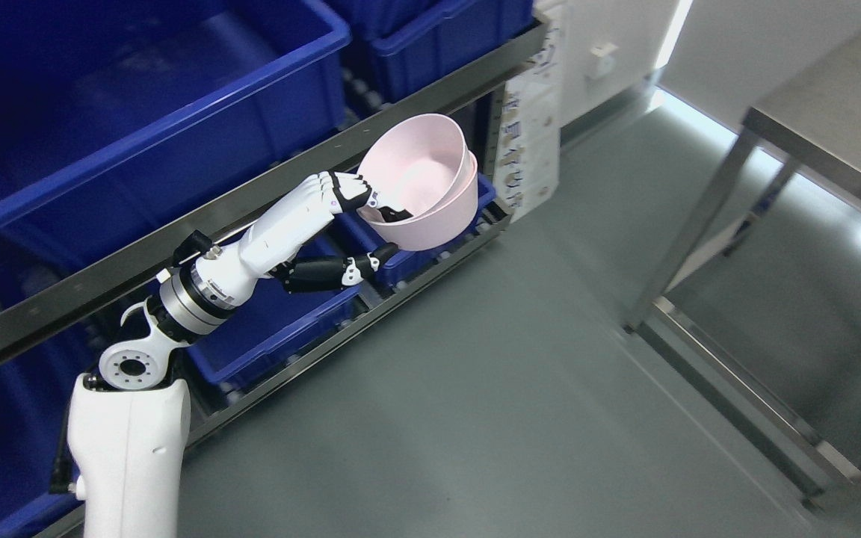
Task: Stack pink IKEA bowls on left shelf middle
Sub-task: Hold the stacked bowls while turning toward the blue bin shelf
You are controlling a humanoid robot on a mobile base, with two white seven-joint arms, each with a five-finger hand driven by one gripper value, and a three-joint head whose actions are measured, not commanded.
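Observation:
My left hand (pixel 371 228) holds two pink bowls (pixel 423 183) nested one inside the other, tilted with their openings facing up and left. Its fingers (pixel 348 193) clamp the near rim from above while the thumb (pixel 367 265) presses the underside. The bowls hang in the air in front of the metal shelf rail (pixel 266 190), above the shelf's lower level at its right end. The white left arm (pixel 128 441) rises from the lower left. My right hand does not show.
Large blue bins (pixel 139 112) fill the upper shelf level, and smaller blue bins (pixel 281 321) sit on the lower one. A printed sheet (pixel 528 142) hangs at the shelf's end. A steel table (pixel 826 127) stands at the right on grey floor (pixel 490 388).

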